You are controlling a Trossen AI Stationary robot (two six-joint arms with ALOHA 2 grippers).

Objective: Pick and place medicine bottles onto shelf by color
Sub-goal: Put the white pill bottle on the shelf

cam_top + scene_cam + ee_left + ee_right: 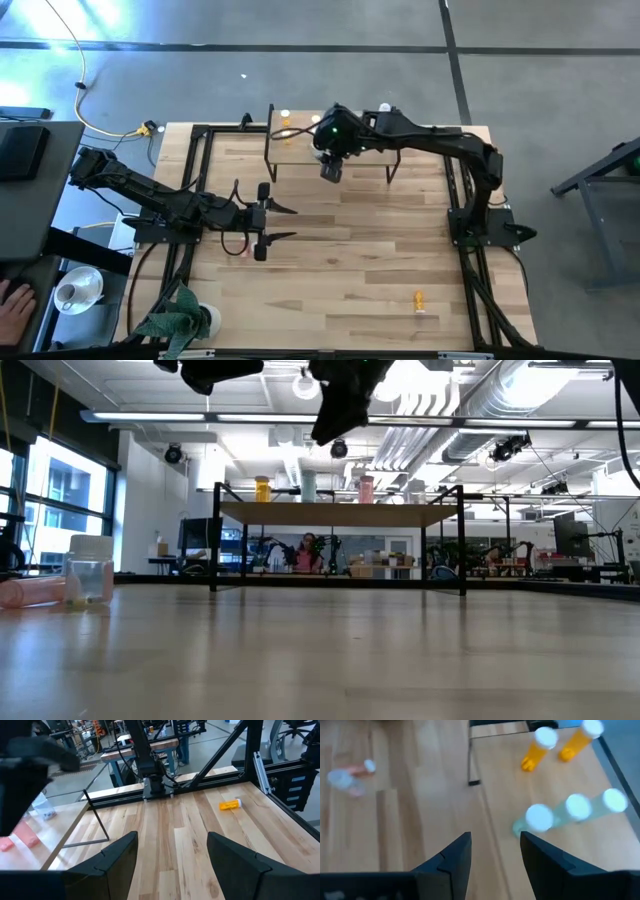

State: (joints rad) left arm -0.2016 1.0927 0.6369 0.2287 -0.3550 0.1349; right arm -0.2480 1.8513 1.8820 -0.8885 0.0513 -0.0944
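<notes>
The jaws of the right gripper (pixel 495 851) are held apart and empty above the small light-wood shelf (pixel 300 150), where orange and green white-capped medicine bottles (pixel 537 751) are already grouped; the left gripper (pixel 280 222) waits wide open over the table.

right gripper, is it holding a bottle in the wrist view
No, the right gripper has nothing between its open fingers; the green bottles stand on the shelf beyond.

bottles (pixel 539 816) upright on shelf (pixel 300 150), 1 orange bottle (pixel 419 299) lying

Green bottles (pixel 577 807) blurred in right wrist view, bottles under left arm (pixel 243 250) mostly hidden
</notes>
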